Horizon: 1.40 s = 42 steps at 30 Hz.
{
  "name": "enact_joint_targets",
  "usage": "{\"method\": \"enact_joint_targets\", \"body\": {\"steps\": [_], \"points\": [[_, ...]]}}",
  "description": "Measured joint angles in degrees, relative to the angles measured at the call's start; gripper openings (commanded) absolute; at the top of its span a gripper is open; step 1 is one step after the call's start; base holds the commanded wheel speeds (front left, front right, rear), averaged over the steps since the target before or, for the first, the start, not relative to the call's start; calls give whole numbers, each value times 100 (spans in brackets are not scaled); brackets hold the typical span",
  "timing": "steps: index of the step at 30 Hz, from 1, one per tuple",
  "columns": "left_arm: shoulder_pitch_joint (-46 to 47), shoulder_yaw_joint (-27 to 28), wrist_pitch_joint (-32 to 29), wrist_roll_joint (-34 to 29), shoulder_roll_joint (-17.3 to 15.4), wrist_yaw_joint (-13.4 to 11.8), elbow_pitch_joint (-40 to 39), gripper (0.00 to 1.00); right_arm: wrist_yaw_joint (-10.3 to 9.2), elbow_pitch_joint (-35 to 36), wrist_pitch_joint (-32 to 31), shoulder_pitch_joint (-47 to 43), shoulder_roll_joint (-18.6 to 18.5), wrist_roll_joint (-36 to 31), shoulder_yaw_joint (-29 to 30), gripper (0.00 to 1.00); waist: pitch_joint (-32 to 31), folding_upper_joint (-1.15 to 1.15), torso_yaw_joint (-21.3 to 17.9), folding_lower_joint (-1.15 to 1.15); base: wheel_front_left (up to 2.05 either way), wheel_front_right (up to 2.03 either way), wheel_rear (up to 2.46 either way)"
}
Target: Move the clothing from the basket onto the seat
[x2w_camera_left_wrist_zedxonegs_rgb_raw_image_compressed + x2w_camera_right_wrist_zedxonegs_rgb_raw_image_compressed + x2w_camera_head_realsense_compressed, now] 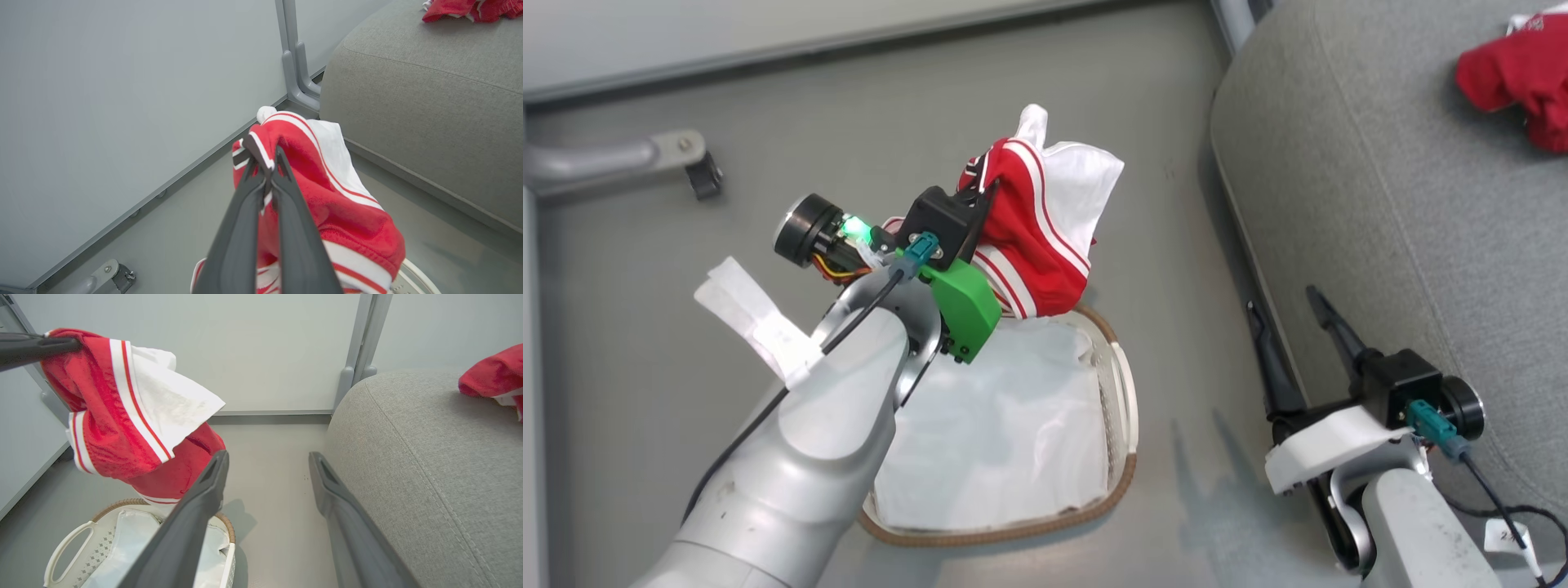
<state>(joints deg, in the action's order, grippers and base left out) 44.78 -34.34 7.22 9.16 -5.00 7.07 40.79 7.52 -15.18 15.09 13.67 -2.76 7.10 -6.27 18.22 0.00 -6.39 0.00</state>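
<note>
The basket [1125, 408], oval and cream-white with a brown woven rim and a side handle, stands on the grey floor [645, 408] near the seat [1380, 204]. Inside it lies a plain white cloth sheet [1005, 425], rumpled across the bottom. A small white tag [1507, 535] hangs by the right arm's cable; its writing is too small to read.

The left gripper [266, 161] has its fingers pressed together on a fold of the clothing [1045, 237], a red jersey garment with a white panel and white-and-red striped trim, plush in texture. It hangs bunched in the air over the basket's far end, its lowest hem down at the rim; whether it touches there I cannot tell. A second red garment [1515, 73] with white trim lies heaped on the seat, a grey fabric sofa with a rounded edge and stitched seams.

The right gripper [1282, 300] is spread wide and empty, low beside the seat's edge, between basket and seat.
</note>
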Motion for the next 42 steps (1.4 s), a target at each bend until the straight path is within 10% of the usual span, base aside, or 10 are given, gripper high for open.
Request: {"method": "enact_joint_targets", "body": {"steps": [16, 42], "points": [[672, -119, -1080, 401, -495, 31, -1753, 0, 0, -344, -1, 338, -2, -109, -843, 100, -1445, 0, 141, 0, 0, 0, 0], [739, -505, -1321, 626, -296, 24, -2747, 0, 0, -1673, -1, 1648, -1, 932, -1980, 100, -1755, 0, 391, 0, 0, 0, 0]]}}
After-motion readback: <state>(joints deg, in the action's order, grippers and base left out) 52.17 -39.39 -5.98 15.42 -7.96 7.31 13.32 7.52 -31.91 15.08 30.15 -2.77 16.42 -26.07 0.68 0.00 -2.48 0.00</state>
